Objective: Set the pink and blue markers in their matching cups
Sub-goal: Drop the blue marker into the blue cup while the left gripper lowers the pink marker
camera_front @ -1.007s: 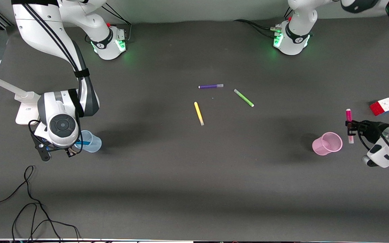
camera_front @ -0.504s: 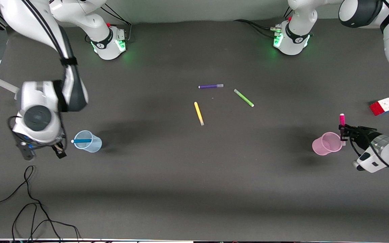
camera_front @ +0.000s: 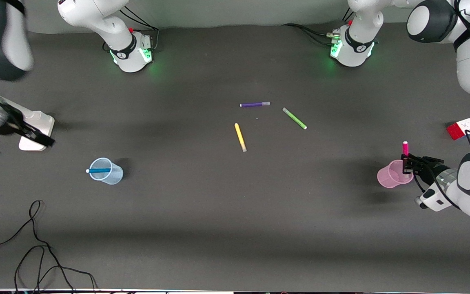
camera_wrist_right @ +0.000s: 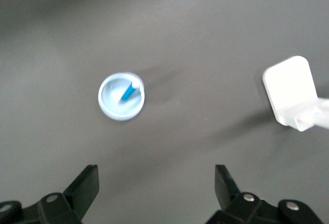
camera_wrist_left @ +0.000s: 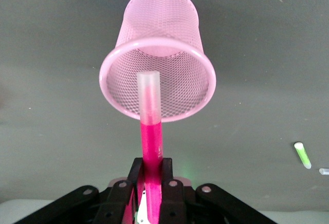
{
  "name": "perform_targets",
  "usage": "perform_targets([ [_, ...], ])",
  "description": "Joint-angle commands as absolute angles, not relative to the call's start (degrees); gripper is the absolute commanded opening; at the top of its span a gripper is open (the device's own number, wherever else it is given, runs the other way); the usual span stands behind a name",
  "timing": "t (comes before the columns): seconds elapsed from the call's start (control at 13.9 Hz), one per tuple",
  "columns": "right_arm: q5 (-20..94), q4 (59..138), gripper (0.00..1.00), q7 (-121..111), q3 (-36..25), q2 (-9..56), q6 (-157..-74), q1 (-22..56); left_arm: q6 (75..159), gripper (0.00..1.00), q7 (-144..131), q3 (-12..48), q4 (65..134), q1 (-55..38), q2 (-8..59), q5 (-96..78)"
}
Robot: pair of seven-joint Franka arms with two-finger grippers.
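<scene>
My left gripper [camera_front: 408, 164] is shut on the pink marker [camera_front: 405, 147] and holds it upright over the rim of the pink cup [camera_front: 392, 175]. In the left wrist view my left gripper [camera_wrist_left: 152, 166] clamps the pink marker [camera_wrist_left: 151, 131], whose pale cap end points into the mouth of the pink cup [camera_wrist_left: 159, 18]. The blue marker [camera_front: 98, 170] leans inside the pale blue cup [camera_front: 111, 174]. My right gripper [camera_wrist_right: 156, 172] is open and empty, high above the table, with the blue cup [camera_wrist_right: 109, 105] and blue marker [camera_wrist_right: 129, 90] below it.
Purple [camera_front: 254, 104], green [camera_front: 294, 118] and yellow [camera_front: 240, 137] markers lie mid-table. A colour cube [camera_front: 462, 128] sits near the left arm's end. A white stand [camera_front: 35, 130] is near the blue cup. A black cable [camera_front: 35, 245] trails at the front edge.
My right gripper has risen from the blue cup and swung toward the table's edge, leaving the blue marker in it. My left gripper has carried the pink marker over the pink cup's rim.
</scene>
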State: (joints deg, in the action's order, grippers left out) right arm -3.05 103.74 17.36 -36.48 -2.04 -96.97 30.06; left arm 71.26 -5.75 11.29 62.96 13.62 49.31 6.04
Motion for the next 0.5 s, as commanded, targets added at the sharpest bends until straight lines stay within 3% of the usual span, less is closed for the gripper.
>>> perform_targets([
  [0.0, 0.53, 103.98, 1.0, 4.86, -38.23, -5.1, -93.96, 30.32, 72.42, 0.0, -7.38, 10.9, 61.08, 12.57, 50.89, 6.33],
  [0.22, 0.62, 102.92, 1.0, 4.58, -38.06, -4.57, -93.78, 30.06, 73.48, 0.01, -8.09, 10.9, 61.26, 12.3, 51.5, 6.33],
  [0.29, 0.62, 102.92, 1.0, 4.31, -37.45, -4.57, -93.0, 29.45, 73.56, 0.15, -8.09, 10.9, 61.26, 12.3, 51.5, 6.33],
  [0.36, 0.53, 102.92, 1.0, 4.22, -34.83, -4.66, -92.21, 26.83, 73.83, 0.4, -8.09, 10.9, 61.26, 12.3, 51.5, 6.33],
  [0.43, -0.08, 102.92, 1.0, 4.22, -28.19, -4.66, -92.28, 21.93, 74.09, 0.76, -8.0, 10.9, 61.26, 12.3, 51.59, 6.33],
])
